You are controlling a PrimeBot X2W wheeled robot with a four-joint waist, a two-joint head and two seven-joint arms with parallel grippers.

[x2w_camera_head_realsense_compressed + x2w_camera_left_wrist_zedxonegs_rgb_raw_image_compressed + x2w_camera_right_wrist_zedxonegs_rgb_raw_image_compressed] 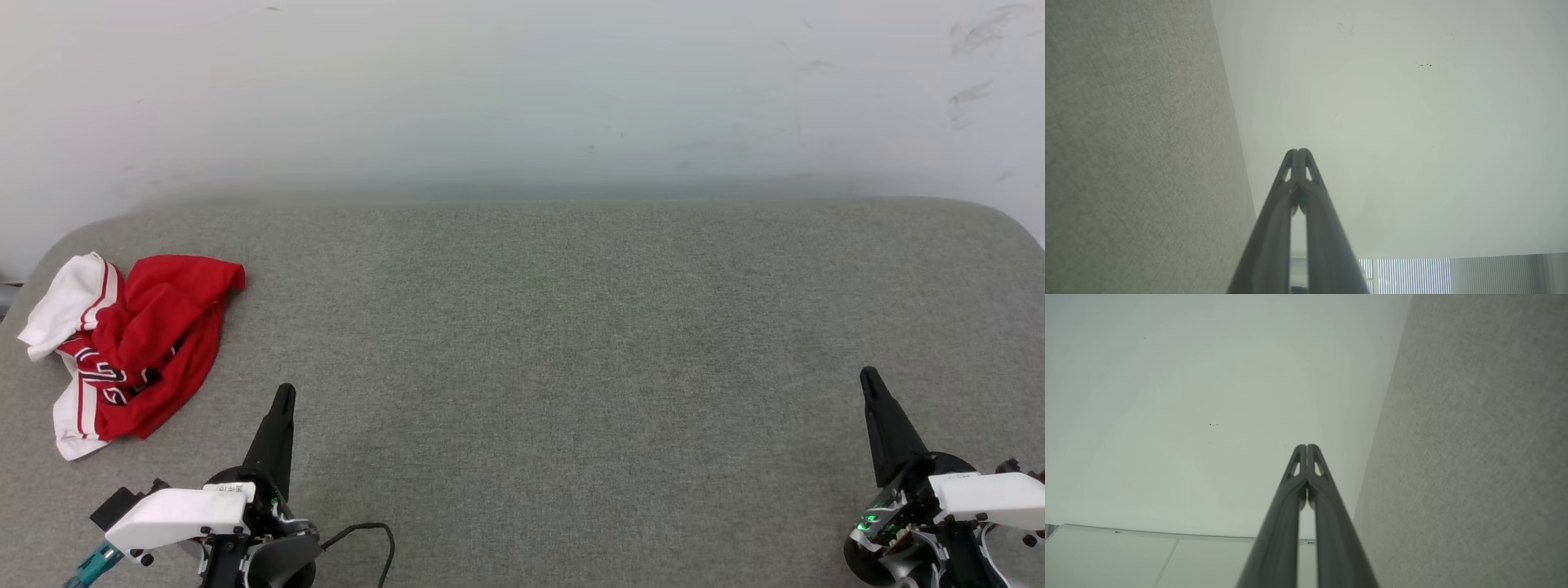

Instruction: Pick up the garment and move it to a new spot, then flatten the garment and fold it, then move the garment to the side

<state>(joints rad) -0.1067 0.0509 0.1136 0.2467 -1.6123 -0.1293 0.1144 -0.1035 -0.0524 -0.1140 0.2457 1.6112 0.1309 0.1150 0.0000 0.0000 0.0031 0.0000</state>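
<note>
Two grippers, both empty, both pinched together — that was the picture. Left gripper (283, 394) sat low at the near side of the grey table (571, 343), its dark fingers pressed tip to tip and pointing toward the pale wall (522, 82). Right gripper (868, 377) mirrored it well across on the other side, fingers likewise closed with nothing between them.

The garment (139, 351) lay crumpled in a heap at the table's left side, close to its edge. It was beyond the left gripper, off to its left and apart from it — red cloth bunched over itself, a white sleeve with striped trim poking out, part of the black lettering showing. Neither gripper touched it.

The arms looked parked wide, probably to leave the middle of the table free as the spot for spreading and folding. My read: the pickup had not begun, and the left arm was the nearer one for the reach. Its fingers would need to part first.
</note>
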